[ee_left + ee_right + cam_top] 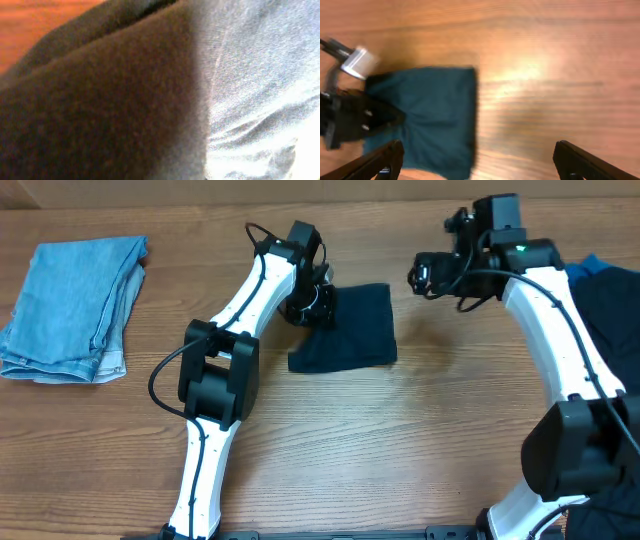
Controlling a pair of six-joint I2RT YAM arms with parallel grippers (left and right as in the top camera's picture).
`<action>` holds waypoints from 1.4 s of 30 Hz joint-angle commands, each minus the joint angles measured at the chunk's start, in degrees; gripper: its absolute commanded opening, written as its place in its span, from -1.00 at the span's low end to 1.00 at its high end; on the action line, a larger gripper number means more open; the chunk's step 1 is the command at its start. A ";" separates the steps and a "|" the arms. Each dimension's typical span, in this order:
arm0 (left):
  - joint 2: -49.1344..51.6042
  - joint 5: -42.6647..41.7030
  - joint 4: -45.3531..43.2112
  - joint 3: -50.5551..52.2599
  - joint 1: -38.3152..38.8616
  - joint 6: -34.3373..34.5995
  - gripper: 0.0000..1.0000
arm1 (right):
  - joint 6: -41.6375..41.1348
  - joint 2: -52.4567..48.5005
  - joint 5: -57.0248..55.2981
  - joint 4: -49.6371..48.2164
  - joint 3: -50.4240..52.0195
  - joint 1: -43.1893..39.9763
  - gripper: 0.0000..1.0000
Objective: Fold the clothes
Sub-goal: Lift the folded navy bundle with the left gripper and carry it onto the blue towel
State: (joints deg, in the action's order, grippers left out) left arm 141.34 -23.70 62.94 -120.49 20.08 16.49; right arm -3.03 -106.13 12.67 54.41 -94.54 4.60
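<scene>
A dark teal folded garment (355, 325) lies flat on the wooden table at centre. My left gripper (306, 305) is down at its left edge, touching the cloth. The left wrist view is filled with close dark and grey cloth (125, 100), and its fingers are hidden there. My right gripper (425, 276) hovers right of the garment, apart from it. In the right wrist view its fingers (481, 162) are wide open and empty, with the garment (435, 115) below to the left and the left gripper (350, 120) at the garment's edge.
Folded light blue jeans (70, 310) lie at the far left of the table. A heap of dark clothes (612, 310) with a blue piece (590, 266) sits at the right edge, under the right arm. Bare wood (400, 440) runs along the front.
</scene>
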 commanded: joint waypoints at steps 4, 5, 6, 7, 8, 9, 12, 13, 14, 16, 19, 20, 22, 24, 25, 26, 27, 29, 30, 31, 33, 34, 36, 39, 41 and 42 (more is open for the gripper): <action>-6.60 12.39 4.02 -19.71 -4.15 3.74 -0.92 | 0.00 -0.22 -0.13 4.11 -0.35 -2.47 1.00; -6.60 12.55 5.25 -21.51 -5.42 4.31 -0.92 | -0.02 -0.22 -0.13 4.22 -0.35 -2.47 1.00; -6.62 12.61 6.97 -23.87 -7.34 4.57 -0.92 | 0.00 -0.22 -0.13 4.28 -0.35 -2.47 1.00; -6.97 13.60 9.38 -26.71 -10.75 4.76 -0.92 | 0.00 -0.22 -0.13 4.48 -0.35 -2.47 1.00; -7.96 13.84 11.63 -28.89 -14.73 4.72 -0.92 | -0.02 -0.22 -0.13 4.70 -0.35 -2.47 1.00; -9.55 14.10 12.28 -29.31 -17.88 4.72 -0.92 | -0.02 -0.22 -0.11 4.68 -0.35 -2.47 1.00; -15.47 15.13 12.74 -29.31 -27.91 4.81 -0.92 | -0.02 -0.22 -0.09 5.51 -0.35 -2.47 1.00; -16.70 14.93 12.74 -29.31 -31.65 5.92 -0.92 | -0.02 -0.22 -0.09 5.70 -0.35 -2.43 1.00; -16.98 13.55 12.66 -29.31 -34.56 6.64 -0.92 | -0.02 -0.22 -0.09 5.95 -0.35 -2.43 1.00; -16.24 12.04 12.26 -29.14 -38.86 8.39 -0.92 | -0.02 -0.22 -0.09 6.29 -0.35 -2.43 1.00; -15.10 12.04 7.21 -28.76 -42.49 15.02 -0.92 | 0.00 -0.22 0.11 7.87 -0.35 -2.43 1.00; -14.93 12.04 5.03 -28.72 -43.52 18.34 -0.92 | 0.00 -0.22 0.11 8.35 -0.35 -2.43 1.00; -14.14 11.82 2.36 -28.70 -44.39 21.68 -0.92 | 0.00 -0.22 0.11 8.81 -0.35 -2.43 1.00; -12.07 10.38 -0.72 -28.70 -45.27 22.95 -0.92 | 0.00 -0.22 0.09 9.03 -0.35 -2.43 1.00; -11.13 9.55 -1.14 -28.70 -45.59 22.95 -0.92 | 0.00 -0.22 0.09 9.22 -0.35 -2.43 1.00; -9.38 8.61 -1.36 -28.70 -45.99 22.95 -0.92 | 0.00 -0.22 0.09 9.40 -0.35 -2.43 1.00; -8.22 8.33 -1.29 -28.70 -46.27 22.95 -0.92 | 0.00 -0.22 0.09 9.42 -0.35 -2.43 1.00; -3.19 6.91 0.00 -28.70 -47.84 22.91 -0.92 | 0.00 -0.22 0.09 9.40 -0.35 -2.43 1.00; -1.75 6.93 0.92 -28.70 -48.54 22.88 -0.92 | 0.00 -0.22 0.09 9.38 -0.35 -2.43 1.00; -0.28 6.93 2.12 -28.70 -49.33 22.69 -0.92 | 0.00 -0.22 0.07 9.35 -0.35 -2.43 1.00; 2.78 7.61 6.10 -28.65 -51.28 20.87 -0.92 | 0.00 -0.22 0.09 9.18 -0.35 -2.43 1.00; 3.65 7.74 7.10 -28.55 -51.89 20.74 -0.92 | 0.00 -0.22 0.09 8.96 -0.35 -2.43 1.00; 4.28 7.89 8.35 -28.52 -52.94 20.65 -0.92 | 0.00 -0.22 0.09 8.96 -0.35 -2.43 0.99; 4.26 8.00 9.14 -28.55 -54.05 17.51 -0.92 | 0.00 -0.22 0.09 8.92 -0.35 -2.43 0.99; 4.26 8.28 10.08 -28.55 -54.25 15.17 -0.92 | -0.02 -0.22 0.13 8.66 -0.35 -2.43 1.00; 4.15 8.70 10.14 -28.55 -54.25 14.14 -0.92 | -0.02 -0.22 0.13 8.55 -0.35 -2.43 0.99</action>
State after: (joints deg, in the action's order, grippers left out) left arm 145.10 -15.86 72.71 -148.49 -33.50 35.11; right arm -3.01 -106.45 12.69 63.55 -94.48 2.24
